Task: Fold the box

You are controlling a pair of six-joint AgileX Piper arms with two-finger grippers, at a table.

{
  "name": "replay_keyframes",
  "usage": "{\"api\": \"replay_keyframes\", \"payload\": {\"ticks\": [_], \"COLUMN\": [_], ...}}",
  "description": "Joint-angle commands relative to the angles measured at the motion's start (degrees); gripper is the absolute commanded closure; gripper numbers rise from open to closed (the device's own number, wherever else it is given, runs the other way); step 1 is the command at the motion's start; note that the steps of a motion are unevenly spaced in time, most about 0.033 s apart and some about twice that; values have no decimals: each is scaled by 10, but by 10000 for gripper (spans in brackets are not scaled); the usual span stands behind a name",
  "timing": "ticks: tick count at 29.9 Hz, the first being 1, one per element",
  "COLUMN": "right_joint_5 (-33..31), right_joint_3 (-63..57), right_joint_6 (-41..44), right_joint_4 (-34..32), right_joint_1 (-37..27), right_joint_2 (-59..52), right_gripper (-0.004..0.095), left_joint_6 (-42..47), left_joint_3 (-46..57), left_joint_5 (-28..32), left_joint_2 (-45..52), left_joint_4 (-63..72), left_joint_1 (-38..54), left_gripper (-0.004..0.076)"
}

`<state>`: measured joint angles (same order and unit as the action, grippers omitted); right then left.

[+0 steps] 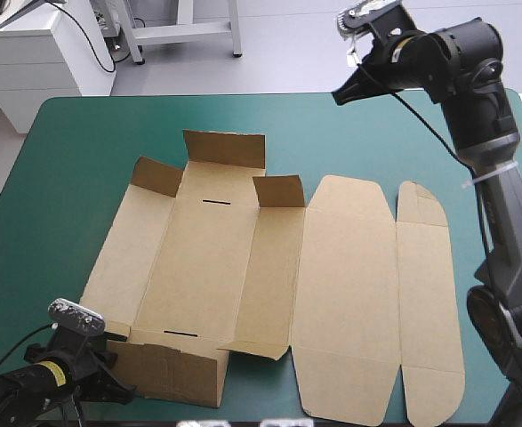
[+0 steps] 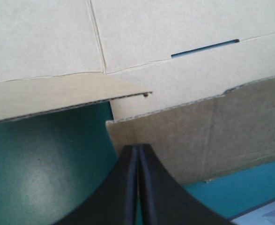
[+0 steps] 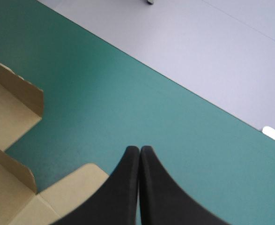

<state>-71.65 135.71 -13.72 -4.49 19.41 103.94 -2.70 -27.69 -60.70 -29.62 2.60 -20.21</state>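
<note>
Across the teal-green table (image 1: 74,151) the box (image 1: 332,276) is spread flat; the left gripper (image 2: 138,147), fingers (image 2: 125,192) pressed together, is set at its near wall (image 2: 212,131), presumably for pushing; the right gripper (image 3: 140,149), likewise closed, is held clear.

Both wrist views cut off most of the box (image 2: 198,28).

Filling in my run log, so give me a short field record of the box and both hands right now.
box: brown sheet, mostly flat on the teal-green cover
far flaps: three raised
near flap: tilted up, just ahead of the left hand
lid panels: flat, on the right side
left hand: shut, empty, at the box's near-left corner
right hand: shut, empty, raised over the cover's far right part
</note>
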Motion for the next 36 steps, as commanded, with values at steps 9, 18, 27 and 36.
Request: {"api": "replay_keyframes", "payload": {"ticks": [9,18,27,36], "right_joint_5": [17,118,131,130], "right_joint_3": [-336,-619,-778,-834], "right_joint_6": [-17,2,14,39], "right_joint_4": [8,38,52,50], "right_joint_1": [-32,-32,-32,-32], "right_joint_2": [-194,-393,-578,-680], "right_gripper": [927,928,928,929], "left_joint_6": [1,1,1,1], "left_joint_3": [-16,-109,-219,-325], "left_joint_5": [25,18,-5,21], "left_joint_2": [-2,-2,-35,-228], "left_joint_4": [-6,-16,-22,-76], "left_joint_1": [-2,-2,-2,-2], "left_gripper": [731,731,731,731]}}
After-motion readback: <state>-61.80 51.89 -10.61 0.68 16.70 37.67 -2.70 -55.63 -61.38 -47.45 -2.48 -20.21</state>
